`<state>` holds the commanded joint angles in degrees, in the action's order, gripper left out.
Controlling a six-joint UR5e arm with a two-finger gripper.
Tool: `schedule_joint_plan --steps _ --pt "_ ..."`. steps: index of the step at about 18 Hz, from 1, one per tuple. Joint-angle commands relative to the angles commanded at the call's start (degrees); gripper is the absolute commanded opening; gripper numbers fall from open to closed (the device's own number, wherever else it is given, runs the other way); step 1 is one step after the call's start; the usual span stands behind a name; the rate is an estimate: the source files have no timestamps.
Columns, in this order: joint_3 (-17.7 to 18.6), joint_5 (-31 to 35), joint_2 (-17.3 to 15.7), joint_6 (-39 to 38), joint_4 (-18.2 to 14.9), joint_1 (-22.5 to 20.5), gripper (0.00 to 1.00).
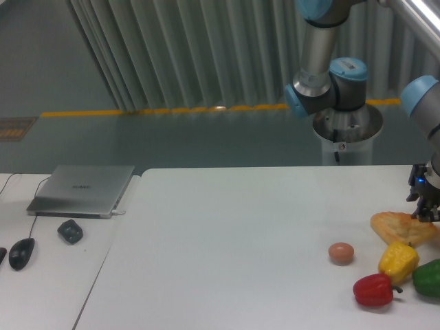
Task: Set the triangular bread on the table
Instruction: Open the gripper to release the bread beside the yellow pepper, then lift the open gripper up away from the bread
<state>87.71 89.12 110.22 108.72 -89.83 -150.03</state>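
We've got the triangular bread (402,227) lying flat on the table (234,234) near its right edge, just behind the yellow pepper (397,261). Our gripper (427,214) sits at its upper right corner, long axis running left. The frame edge crops the fingers, so we can't tell their state.

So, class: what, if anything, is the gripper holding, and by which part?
The gripper sits at the triangular bread's upper right edge; whether it grips cannot be told.
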Motion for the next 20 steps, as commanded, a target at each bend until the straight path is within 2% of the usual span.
schedule_joint_plan --steps 4,9,12,16,20 --pt "-0.09 -0.26 -0.62 0.00 3.16 0.09 1.00" --pt "-1.05 -1.41 -1.67 -0.18 15.02 0.70 1.00" --pt "-1.23 -1.41 -1.67 -0.35 19.07 0.70 1.00" --pt "-1.32 -1.41 -1.67 -2.63 21.19 0.70 1.00" --pt "-1.23 -1.41 -1.67 -2.99 21.45 0.79 1.00"
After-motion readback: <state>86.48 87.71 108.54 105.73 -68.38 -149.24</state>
